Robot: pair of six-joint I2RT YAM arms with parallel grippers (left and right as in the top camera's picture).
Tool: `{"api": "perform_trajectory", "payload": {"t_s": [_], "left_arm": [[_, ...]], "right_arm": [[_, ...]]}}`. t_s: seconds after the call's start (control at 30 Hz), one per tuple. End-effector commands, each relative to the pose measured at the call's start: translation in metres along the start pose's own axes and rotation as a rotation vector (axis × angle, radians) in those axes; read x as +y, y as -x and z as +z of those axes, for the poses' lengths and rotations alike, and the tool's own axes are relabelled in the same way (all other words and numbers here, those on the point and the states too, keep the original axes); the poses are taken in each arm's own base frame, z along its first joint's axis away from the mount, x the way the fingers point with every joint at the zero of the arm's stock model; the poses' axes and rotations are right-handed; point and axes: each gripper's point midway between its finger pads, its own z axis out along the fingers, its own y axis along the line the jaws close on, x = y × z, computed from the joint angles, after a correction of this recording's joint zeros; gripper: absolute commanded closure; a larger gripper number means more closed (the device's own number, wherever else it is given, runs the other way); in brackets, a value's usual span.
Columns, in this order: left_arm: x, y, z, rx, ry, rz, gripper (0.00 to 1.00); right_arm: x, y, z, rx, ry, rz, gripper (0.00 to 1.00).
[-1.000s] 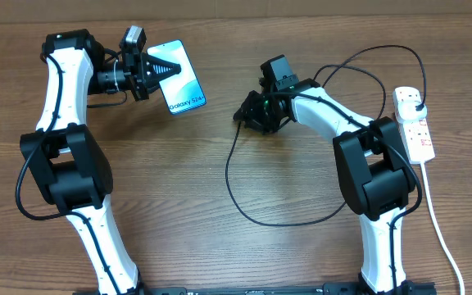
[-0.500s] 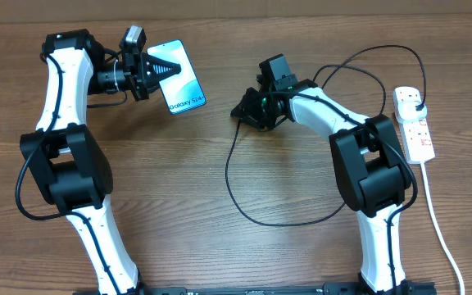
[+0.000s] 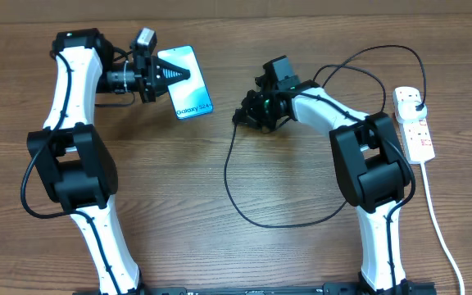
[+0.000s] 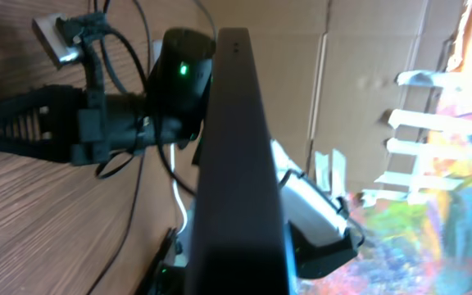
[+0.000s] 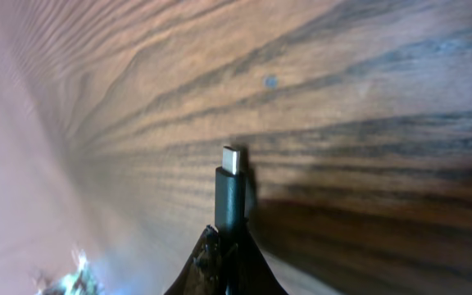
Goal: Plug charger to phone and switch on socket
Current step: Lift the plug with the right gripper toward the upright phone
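Right gripper (image 5: 224, 250): the jaws are closed on the charger (image 5: 229, 201), just behind the connector tip (image 5: 232, 159). Only a short black piece stands out in front of the fingers.
Risk at the tip: the tip points down towards the table (image 5: 367, 82) and seems very near to it. If the arm goes lower, the tip could press on the wood and bend, or slide back between the fingers.
Risk of the grip: the cable is thin and round. It may turn in the jaws, and then the flat tip will not fit the port.
Left gripper (image 3: 174, 74): it is clamped on the phone (image 3: 193, 94), which is held above the table, left of centre, with the screen up.
Risk at the phone: the port is hidden, so I cannot tell if it faces the tip. A push from the side could turn the phone in the jaws.
Cable loop (image 3: 226, 168): it lies slack on the table. It could catch on the right arm and pull on the tip.
Socket (image 3: 417, 135): it is at the far right edge, with the black plug (image 3: 415, 102) in it. A hard pull on the cable could loosen this plug. The switch is too small to read.
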Motion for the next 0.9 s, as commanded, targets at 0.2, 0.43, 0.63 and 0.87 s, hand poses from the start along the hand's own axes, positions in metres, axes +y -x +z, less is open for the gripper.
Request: {"api": "perform_trajectory", "payload": {"t_s": [0.2, 0.43, 0.63, 0.87], "left_arm": [[0.008, -0.011, 0.016, 0.071, 0.101, 0.061, 0.96], [0.011, -0.019, 0.027, 0.113, 0.125, 0.105, 0.95], [0.014, -0.027, 0.038, 0.154, 0.145, 0.135, 0.96], [0.009, -0.036, 0.050, 0.188, 0.123, 0.166, 0.95]], "right_arm": [[0.017, -0.002, -0.064, 0.054, 0.158, -0.252, 0.96], [0.054, -0.007, -0.131, -0.033, 0.176, -0.377, 0.96], [0.085, -0.028, -0.177, -0.082, 0.190, -0.487, 0.96], [0.122, -0.070, -0.223, -0.085, 0.279, -0.583, 0.96]]}}
